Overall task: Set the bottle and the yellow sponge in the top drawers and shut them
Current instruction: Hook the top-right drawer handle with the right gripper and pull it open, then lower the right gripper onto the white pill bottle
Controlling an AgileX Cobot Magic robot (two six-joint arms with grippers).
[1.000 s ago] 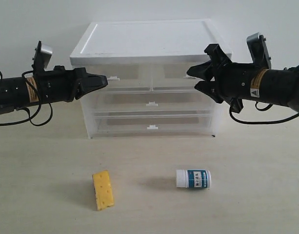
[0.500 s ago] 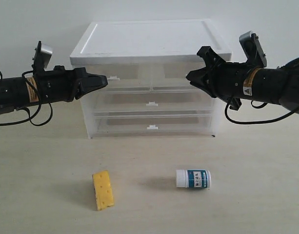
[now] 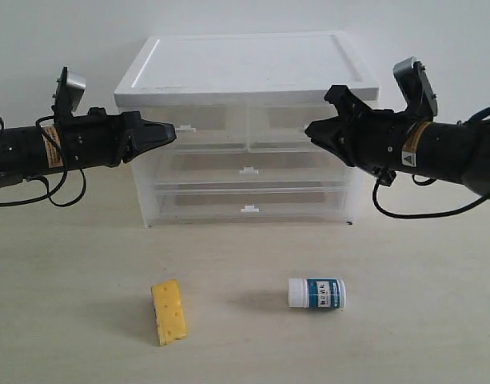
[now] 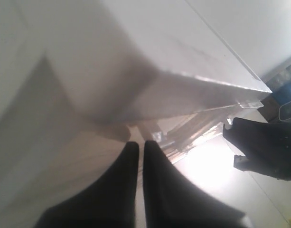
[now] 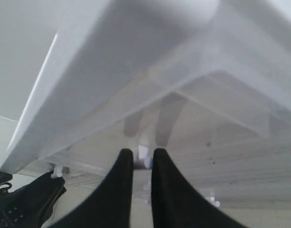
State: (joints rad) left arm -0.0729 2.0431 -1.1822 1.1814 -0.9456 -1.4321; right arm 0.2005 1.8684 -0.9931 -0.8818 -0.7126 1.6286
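The bottle [image 3: 316,294] lies on its side on the table, front right. The yellow sponge [image 3: 169,311] lies flat at front left. Both top drawers, left [image 3: 209,132] and right [image 3: 276,128], are closed. My left gripper [image 3: 173,132] [image 4: 141,144] is shut and empty, with its tips just short of the left drawer's white tab handle [image 3: 186,128] [image 4: 154,137]. My right gripper [image 3: 310,129] [image 5: 142,153] has narrowed onto the right drawer's tab handle [image 5: 144,151], which sits between its fingertips.
The drawers belong to a translucent cabinet with a white lid [image 3: 245,68], standing at the back of the table. Two full-width drawers [image 3: 248,188] lie below the top pair, both closed. The right arm's black body shows in the left wrist view [image 4: 264,152].
My right gripper was wide open; it has dropped slightly, moved left to the right top drawer's front and closed down on the handle. The left arm, the sponge and the bottle have not moved.
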